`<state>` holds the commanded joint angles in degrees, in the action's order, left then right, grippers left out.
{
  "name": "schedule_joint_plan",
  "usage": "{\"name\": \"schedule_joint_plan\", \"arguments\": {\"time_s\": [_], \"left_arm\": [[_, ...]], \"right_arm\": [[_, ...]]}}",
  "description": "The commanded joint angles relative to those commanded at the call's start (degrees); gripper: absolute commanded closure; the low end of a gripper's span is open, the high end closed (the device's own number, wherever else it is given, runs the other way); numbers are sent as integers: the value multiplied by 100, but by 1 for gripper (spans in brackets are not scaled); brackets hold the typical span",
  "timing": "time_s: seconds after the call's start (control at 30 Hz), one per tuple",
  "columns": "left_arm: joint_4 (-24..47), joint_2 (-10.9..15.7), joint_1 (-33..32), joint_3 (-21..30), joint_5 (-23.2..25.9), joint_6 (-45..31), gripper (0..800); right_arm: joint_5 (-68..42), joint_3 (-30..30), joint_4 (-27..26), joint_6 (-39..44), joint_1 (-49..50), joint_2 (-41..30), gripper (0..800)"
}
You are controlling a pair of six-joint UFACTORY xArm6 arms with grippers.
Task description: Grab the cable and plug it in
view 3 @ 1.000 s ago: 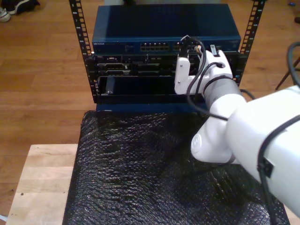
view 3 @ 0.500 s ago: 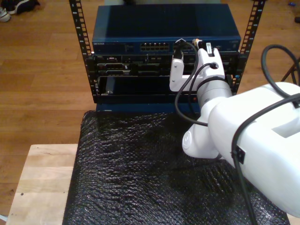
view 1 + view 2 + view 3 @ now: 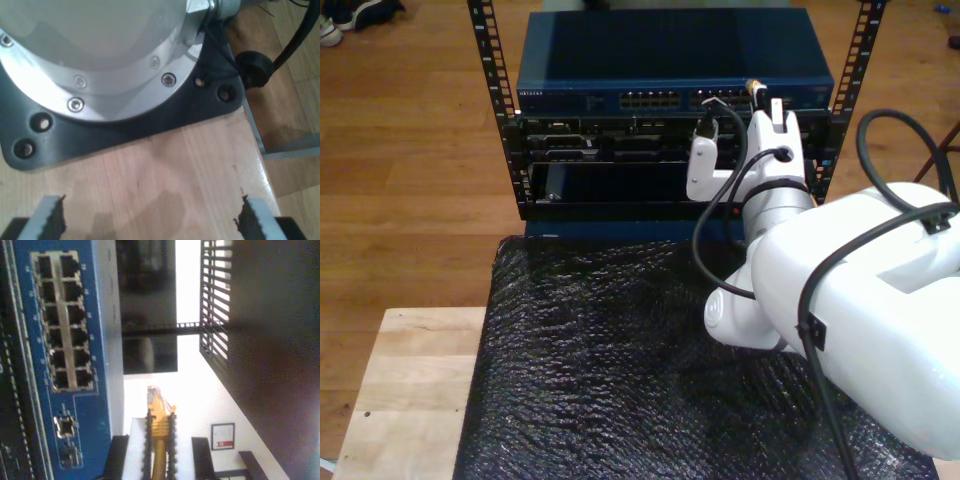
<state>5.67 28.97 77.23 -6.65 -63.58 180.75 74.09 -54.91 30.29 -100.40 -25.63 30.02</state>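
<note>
Grab part looks done: my second hand (image 3: 159,440) is clamped on the cable (image 3: 159,412), plug tip poking out near the blue switch (image 3: 102,390) but not in any port yet. My first hand (image 3: 150,220) sits wide apart over the tabletop (image 3: 165,180), holding nothing.

The cable (image 3: 159,440) runs off the picture's edge between my second gripper's (image 3: 159,437) pads; its plug tip is blurred.

Exterior camera: high, facing the rack (image 3: 500,120) — second wrist camera: close on its blue switch (image 3: 75,405), shared.
</note>
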Motion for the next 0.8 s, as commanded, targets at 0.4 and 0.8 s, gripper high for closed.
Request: {"name": "schedule_joint_plan", "arguments": {"time_s": [0.4,0.8], "left_arm": [[0,0,0,9,0,0,0],[0,0,0,9,0,0,0]], "right_arm": [[158,-18,229,0,-141,352,800],[167,-387,229,-9,-132,563,800]]}}
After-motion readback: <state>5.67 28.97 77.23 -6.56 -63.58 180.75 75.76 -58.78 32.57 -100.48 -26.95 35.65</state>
